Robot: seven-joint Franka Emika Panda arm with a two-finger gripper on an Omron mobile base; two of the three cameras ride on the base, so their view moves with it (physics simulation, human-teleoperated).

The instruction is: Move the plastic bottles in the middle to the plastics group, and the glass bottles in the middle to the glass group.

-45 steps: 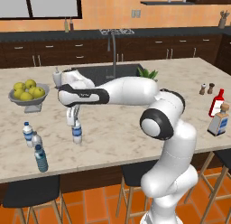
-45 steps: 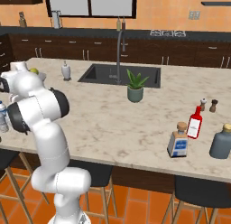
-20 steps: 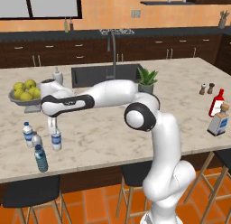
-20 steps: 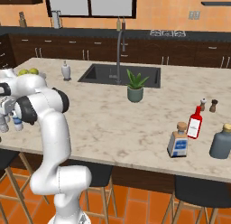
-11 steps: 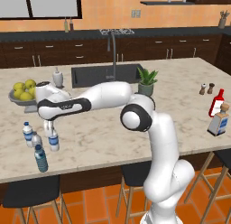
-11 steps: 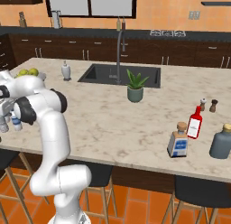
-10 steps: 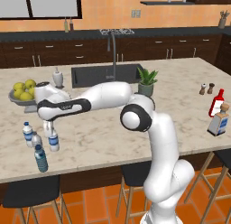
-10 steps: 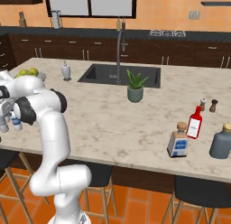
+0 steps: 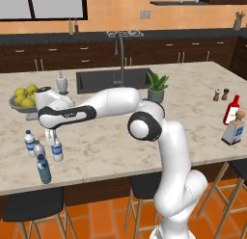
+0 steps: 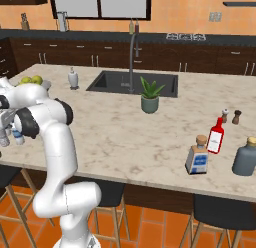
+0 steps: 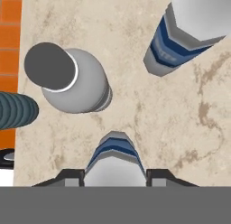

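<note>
Pincer (image 11: 115, 178) over the water bottles
A labelled bottle (image 11: 115, 160) stands between its fingertips; whether they grip it, I cannot tell. A grey bottle (image 11: 74, 85) stands just beside.

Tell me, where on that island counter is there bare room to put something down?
The widest bare stretch of the island counter lies between the water bottles and the cork-stoppered bottle. The left end is crowded: four water bottles cluster there, one under the end effector, beside the fruit bowl.

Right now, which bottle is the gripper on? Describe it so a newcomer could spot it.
Go to the island's left end, by the fruit bowl. Among the small bottles, it is the blue-labelled bottle under the gripper, rightmost of the cluster.
</note>
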